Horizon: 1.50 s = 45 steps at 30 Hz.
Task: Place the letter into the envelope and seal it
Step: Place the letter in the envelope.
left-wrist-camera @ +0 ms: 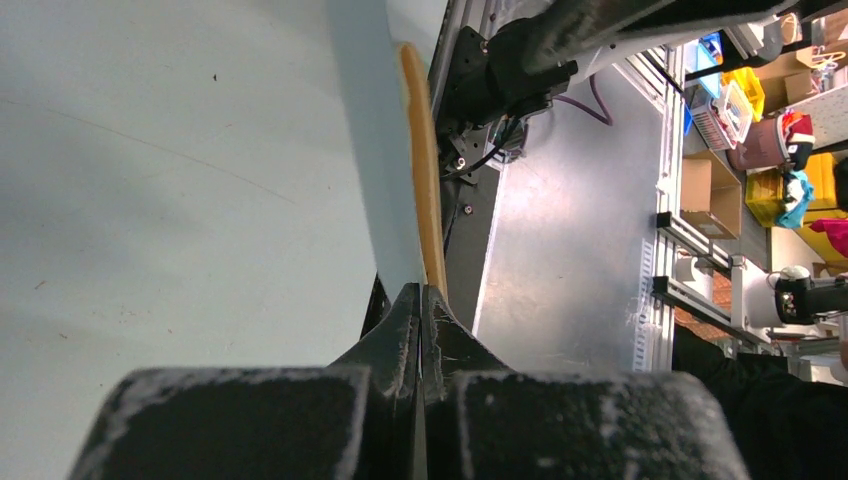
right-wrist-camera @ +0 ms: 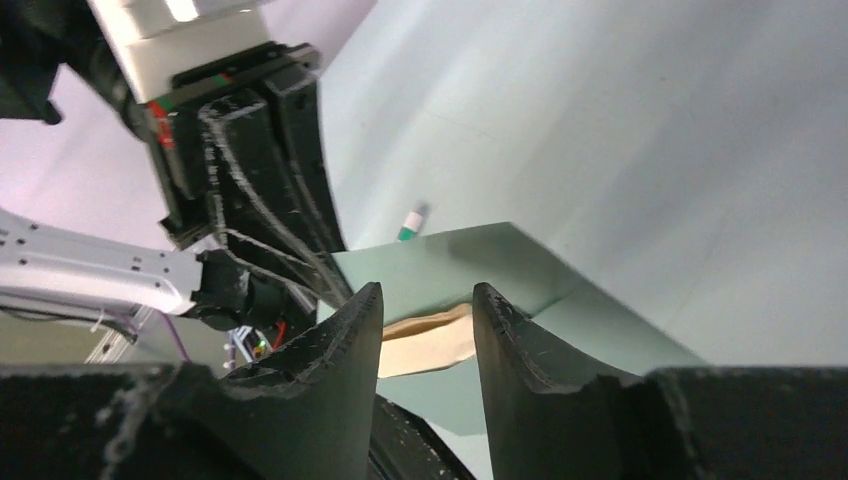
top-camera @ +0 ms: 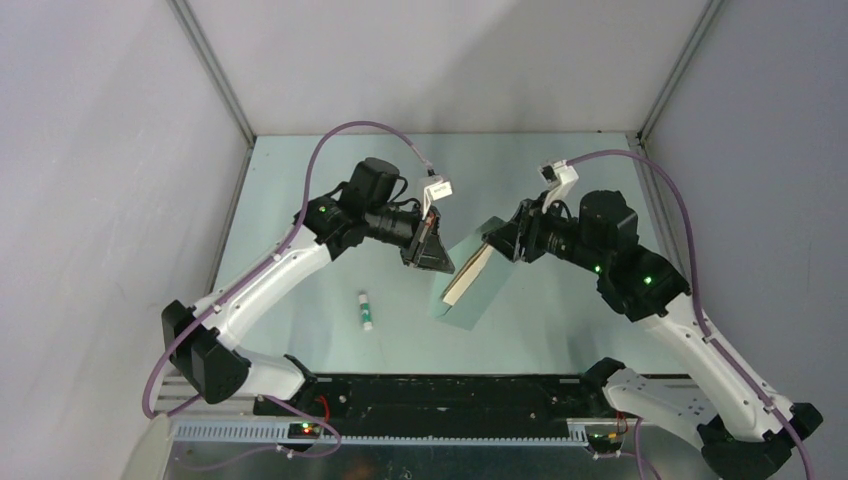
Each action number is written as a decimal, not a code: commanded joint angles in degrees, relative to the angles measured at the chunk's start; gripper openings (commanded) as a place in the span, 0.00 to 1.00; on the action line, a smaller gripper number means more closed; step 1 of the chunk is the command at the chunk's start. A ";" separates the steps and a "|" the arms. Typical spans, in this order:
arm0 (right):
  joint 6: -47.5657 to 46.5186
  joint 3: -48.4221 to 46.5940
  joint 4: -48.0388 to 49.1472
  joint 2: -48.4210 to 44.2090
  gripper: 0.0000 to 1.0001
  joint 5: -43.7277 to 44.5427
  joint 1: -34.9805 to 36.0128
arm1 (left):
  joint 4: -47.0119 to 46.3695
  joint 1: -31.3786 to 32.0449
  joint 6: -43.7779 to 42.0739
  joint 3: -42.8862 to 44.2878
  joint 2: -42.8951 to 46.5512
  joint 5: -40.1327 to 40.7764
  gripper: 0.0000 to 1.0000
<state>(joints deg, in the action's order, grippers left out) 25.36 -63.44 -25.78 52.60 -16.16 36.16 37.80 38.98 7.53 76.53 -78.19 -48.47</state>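
Letter point(top-camera: 466, 277), tan, pokes from tilted teal-grey envelope point(top-camera: 482, 303) pinched by left tool point(left-wrist-camera: 420, 296); right tool point(right-wrist-camera: 426, 300) spread

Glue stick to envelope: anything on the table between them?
Nothing. In the top view the stretch of table from glue stick to envelope is bare.

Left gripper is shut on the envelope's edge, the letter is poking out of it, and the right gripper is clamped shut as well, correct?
Not the last part. The right wrist view shows the right gripper open, jaws apart with the letter in the gap. The left gripper is shut on the envelope at its edge, letter poking out.
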 commanded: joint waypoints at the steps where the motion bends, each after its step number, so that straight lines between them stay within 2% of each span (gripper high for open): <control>1: 1.41 1.29 -2.46 -2.57 0.43 3.48 -2.64 | -2.06 -0.34 0.34 2.51 1.75 -2.09 0.00; 3: 2.21 2.67 -3.32 -4.66 0.51 4.06 -5.06 | -2.45 -0.36 0.61 2.41 1.73 -2.56 0.00; 4: 3.19 4.13 -3.62 -5.38 0.62 4.05 -7.03 | -3.10 -0.48 0.89 2.31 1.79 -3.27 0.00; 6: 5.01 7.78 -2.56 -7.71 0.77 1.84 -11.67 | -5.41 -1.04 2.44 1.70 2.22 -4.88 0.00; 9: 9.33 14.04 1.23 -12.02 0.82 -11.01 -21.93 | -13.86 -3.34 8.29 -1.17 3.70 -7.78 0.00; 10: 10.40 17.32 4.13 -12.93 0.83 -18.48 -23.90 | -15.99 -3.85 11.59 -2.83 4.12 -9.76 0.00; 12: 14.12 21.72 9.22 -15.49 0.84 -25.40 -28.91 | -23.37 -5.48 16.96 -5.58 5.58 -12.09 0.00; 15: 17.50 23.95 13.51 -18.73 0.86 -29.95 -32.42 | -33.61 -7.18 22.82 -8.07 7.33 -14.27 0.00; 18: 17.58 21.95 13.08 -21.61 0.88 -27.08 -32.19 | -35.93 -7.64 25.15 -8.60 7.69 -14.11 0.00; 20: 15.74 18.32 9.89 -23.14 0.84 -21.19 -29.60 | -35.94 -7.69 25.69 -8.42 7.51 -13.12 0.00; 22: 14.91 15.57 8.16 -24.70 0.74 -12.81 -25.17 | -35.90 -7.67 26.37 -8.27 7.49 -11.57 0.00; 24: 15.71 14.80 11.05 -24.21 0.58 -7.02 -18.36 | -34.99 -7.73 26.67 -8.06 7.45 -8.55 0.00; 25: 15.82 14.08 12.56 -23.24 0.46 -3.85 -15.88 | -34.42 -7.73 26.62 -7.65 7.16 -6.41 0.00; 26: 15.47 13.13 13.19 -20.69 0.40 -2.19 -10.04 | -33.64 -7.74 26.59 -7.50 6.73 -4.91 0.00; 27: 14.92 12.58 14.31 -19.02 0.29 1.64 -7.11 | -33.52 -7.63 26.91 -7.62 6.60 -4.02 0.00; 28: 13.31 10.98 14.37 -15.62 0.25 3.89 -0.95 | -33.02 -7.61 27.05 -7.75 6.40 -1.79 0.00; 31: 11.26 6.67 9.54 -6.70 0.16 14.32 8.31 | -29.48 -7.76 27.13 -8.64 5.09 1.97 0.00; 33: 11.90 4.52 5.06 -3.09 0.10 17.38 8.62 | -30.49 -7.82 29.23 -11.11 2.96 1.31 0.00; 37: 13.18 4.37 -1.20 -0.89 0.02 22.79 6.32 | -41.58 -7.92 37.01 -16.77 -5.79 -4.07 0.00; 39: 13.29 5.08 -2.77 -0.53 0.00 22.53 4.18 | -46.88 -7.77 39.40 -18.42 -10.20 -4.96 0.00; 42: 13.18 6.15 -4.06 0.56 0.00 20.40 1.91 | -48.42 -7.70 40.09 -19.10 -15.47 -3.74 0.00; 45: 13.54 6.33 -5.21 4.29 0.00 19.93 1.11 | -45.46 -7.73 38.31 -18.57 -19.77 -0.19 0.00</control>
<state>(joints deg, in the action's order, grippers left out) 38.63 -57.21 -28.71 53.82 2.26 38.11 -4.62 31.35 44.77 57.17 -96.14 -50.72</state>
